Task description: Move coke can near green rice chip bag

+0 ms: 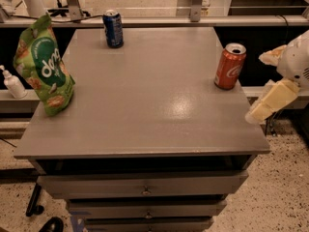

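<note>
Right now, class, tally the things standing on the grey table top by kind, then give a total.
Soda cans: 2 (coke can, blue can)
Snack bags: 1 (green rice chip bag)
Total: 3
The claw hangs open beside the table, right of the coke can, holding nothing.

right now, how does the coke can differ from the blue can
The coke can is red-orange with white script; the blue can is dark blue. The coke can stands near the right edge of the table, the blue can at the far edge, left of centre. The coke can is closer to the open hand, which hangs off the right side. Both stand upright, untouched.
</note>
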{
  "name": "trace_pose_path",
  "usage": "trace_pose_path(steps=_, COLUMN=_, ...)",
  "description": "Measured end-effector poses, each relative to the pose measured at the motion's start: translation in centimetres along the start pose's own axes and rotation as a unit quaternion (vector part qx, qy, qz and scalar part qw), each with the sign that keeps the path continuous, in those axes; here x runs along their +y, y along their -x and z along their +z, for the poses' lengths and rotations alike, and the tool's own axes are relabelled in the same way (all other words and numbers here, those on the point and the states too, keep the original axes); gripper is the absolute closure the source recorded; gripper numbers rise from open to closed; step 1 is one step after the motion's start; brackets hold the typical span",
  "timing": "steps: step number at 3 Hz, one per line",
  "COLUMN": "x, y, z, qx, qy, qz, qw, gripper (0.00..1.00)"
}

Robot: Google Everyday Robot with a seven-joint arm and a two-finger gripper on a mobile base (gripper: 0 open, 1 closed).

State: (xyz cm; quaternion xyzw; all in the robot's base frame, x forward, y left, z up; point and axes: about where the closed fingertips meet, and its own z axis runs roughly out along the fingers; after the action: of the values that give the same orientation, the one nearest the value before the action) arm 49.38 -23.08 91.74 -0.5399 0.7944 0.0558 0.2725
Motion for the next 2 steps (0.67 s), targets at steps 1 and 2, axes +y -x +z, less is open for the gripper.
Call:
trace_pose_path(steps=1, x=-2.8, y=-0.6, z=1.6, qx=-0.015, qy=-0.043, qz=0.006, qw=0.9989, gripper=0.0)
trace_pose_path(steps=2, x=-5.7, y=-0.8, z=3.2, qx=-0.043, qy=-0.076, qz=0.025, qw=0.9959, gripper=0.0)
